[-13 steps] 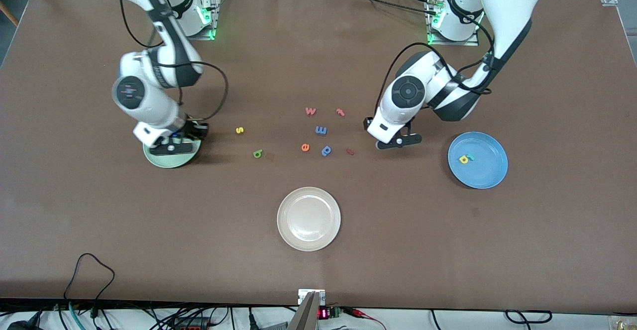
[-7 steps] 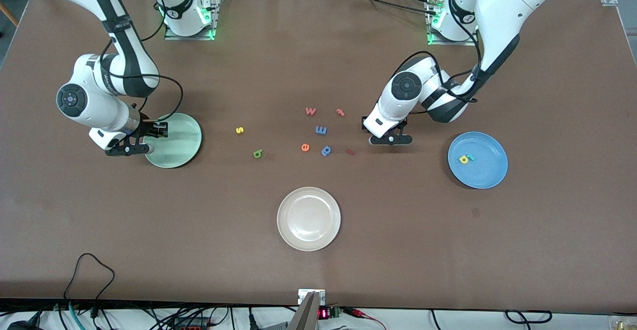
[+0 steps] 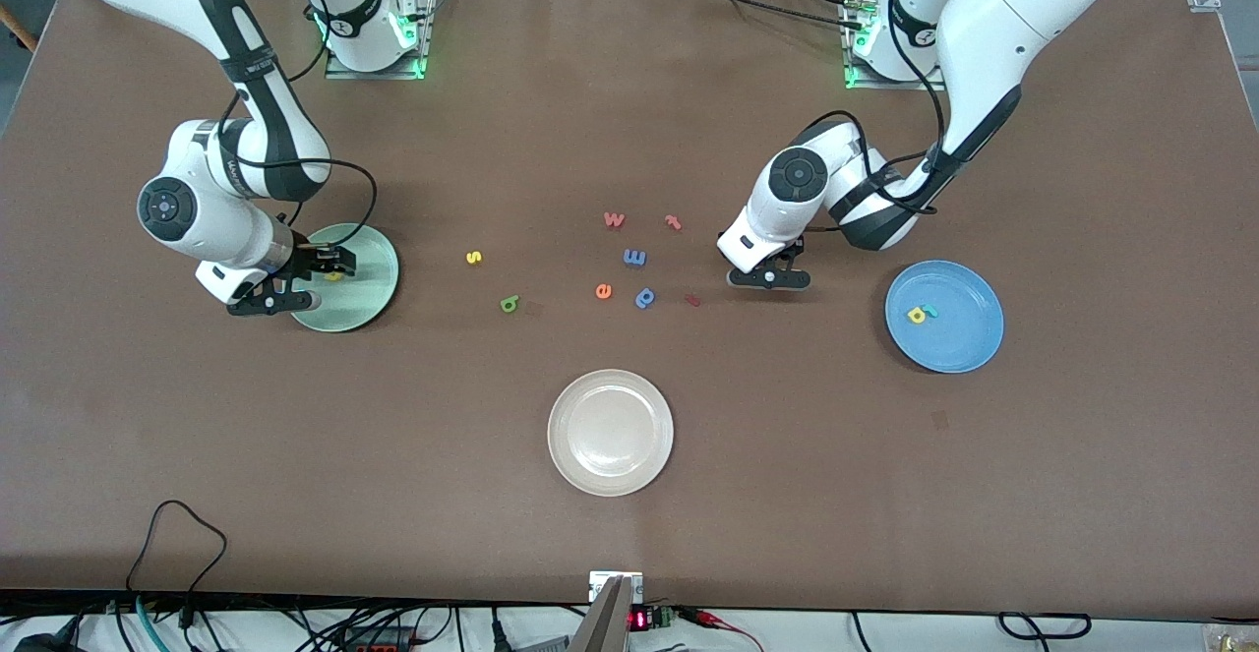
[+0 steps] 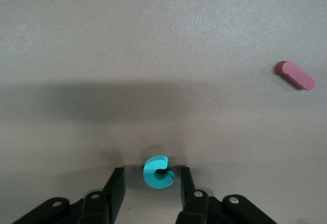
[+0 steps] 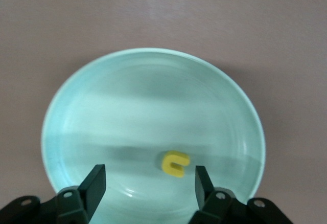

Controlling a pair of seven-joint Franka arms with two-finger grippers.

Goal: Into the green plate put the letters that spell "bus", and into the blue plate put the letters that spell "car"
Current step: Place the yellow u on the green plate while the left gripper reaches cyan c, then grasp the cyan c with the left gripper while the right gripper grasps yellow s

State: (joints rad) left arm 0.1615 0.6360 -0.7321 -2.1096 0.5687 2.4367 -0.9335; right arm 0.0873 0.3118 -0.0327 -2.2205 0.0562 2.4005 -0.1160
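we see the right gripper (image 5: 145, 183) spread over the green plate (image 3: 372, 290), yellow u (image 5: 174, 163) now dropped in it. left gripper (image 4: 149, 185) has come lower, fingers narrowing round the teal c (image 4: 156, 172), w/ gaps either side.

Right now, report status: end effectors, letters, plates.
Right end effector open over green plate, yellow u lying in it. Left end effector straddling teal c on table. Nothing blocking.

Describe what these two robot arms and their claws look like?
Both arms are glossy white with black joint bands and round dark joint caps; loose black cables loop alongside. The left gripper and right gripper are black, each with two flat fingers. Green lights glow at the bases.
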